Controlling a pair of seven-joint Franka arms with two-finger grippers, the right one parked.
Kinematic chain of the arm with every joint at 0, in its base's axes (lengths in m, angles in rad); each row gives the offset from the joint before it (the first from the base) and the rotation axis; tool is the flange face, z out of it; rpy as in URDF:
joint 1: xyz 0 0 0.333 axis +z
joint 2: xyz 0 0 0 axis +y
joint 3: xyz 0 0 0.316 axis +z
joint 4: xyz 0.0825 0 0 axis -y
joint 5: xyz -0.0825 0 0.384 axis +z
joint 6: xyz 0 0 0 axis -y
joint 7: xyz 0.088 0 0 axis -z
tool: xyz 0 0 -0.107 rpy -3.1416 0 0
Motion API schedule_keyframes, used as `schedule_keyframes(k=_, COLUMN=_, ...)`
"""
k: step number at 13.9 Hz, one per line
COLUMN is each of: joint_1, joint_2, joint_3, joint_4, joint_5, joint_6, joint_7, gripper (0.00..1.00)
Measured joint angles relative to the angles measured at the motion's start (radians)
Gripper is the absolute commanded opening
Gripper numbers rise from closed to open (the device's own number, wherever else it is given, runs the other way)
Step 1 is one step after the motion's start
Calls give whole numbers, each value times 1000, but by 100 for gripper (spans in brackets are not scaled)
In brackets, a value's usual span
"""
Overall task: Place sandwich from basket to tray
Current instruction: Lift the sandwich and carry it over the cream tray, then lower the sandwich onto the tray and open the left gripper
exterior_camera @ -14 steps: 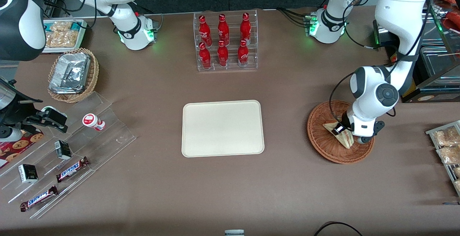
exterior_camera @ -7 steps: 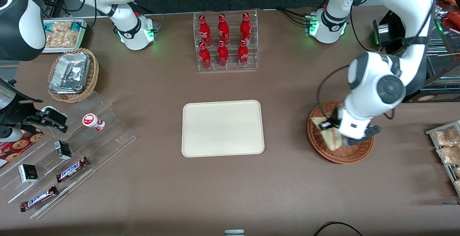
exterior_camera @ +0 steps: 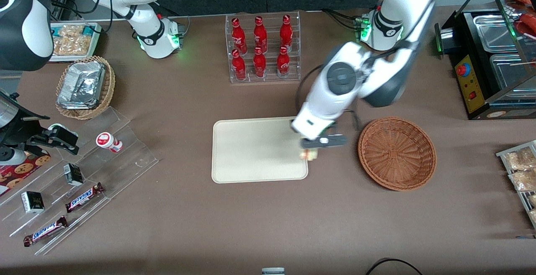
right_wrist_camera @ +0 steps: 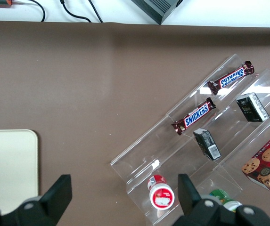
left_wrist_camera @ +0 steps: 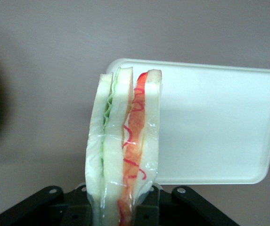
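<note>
My left gripper (exterior_camera: 312,149) is shut on the sandwich (exterior_camera: 309,154) and holds it in the air over the edge of the cream tray (exterior_camera: 251,149) that faces the basket. In the left wrist view the sandwich (left_wrist_camera: 123,150) is a wrapped wedge of white bread with green and red filling, held between my fingers (left_wrist_camera: 146,212), with the tray (left_wrist_camera: 215,127) below it. The reddish-brown wicker basket (exterior_camera: 397,153) stands empty beside the tray, toward the working arm's end of the table.
A clear rack of red bottles (exterior_camera: 263,49) stands farther from the front camera than the tray. A tan basket of foil packs (exterior_camera: 83,86) and acrylic racks with snack bars (exterior_camera: 83,195) lie toward the parked arm's end. Bagged snacks (exterior_camera: 519,170) lie by the basket.
My gripper has lifted the sandwich out of the basket and carried it sideways to the tray's edge. The basket is now empty.
</note>
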Motion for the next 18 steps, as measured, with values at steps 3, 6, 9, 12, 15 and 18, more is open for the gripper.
schedule_keyframes(k=3, joint_1=-94, joint_2=151, joint_3=3, joint_4=133, joint_5=6, joint_6=11, joint_7=-68, gripper=10)
schedule_keyframes(k=6, joint_1=-153, joint_2=273, joint_3=6, joint_4=196, joint_5=81, joint_6=95, joint_7=-130, gripper=13)
schedule_keyframes(k=9, joint_1=-186, joint_2=368, joint_3=7, joint_4=213, joint_5=110, joint_6=188, joint_7=-168, gripper=15)
schedule_keyframes(k=12, joint_1=-211, joint_2=448, joint_3=24, joint_4=251, joint_5=131, joint_6=226, joint_7=-185, gripper=23)
schedule_keyframes(k=15, joint_1=-222, joint_2=471, joint_3=27, joint_4=286, joint_5=151, joint_6=221, joint_7=-200, gripper=99)
schedule_keyframes(k=18, joint_1=-223, joint_2=471, joint_3=32, joint_4=300, joint_5=155, joint_6=221, joint_7=-214, gripper=100)
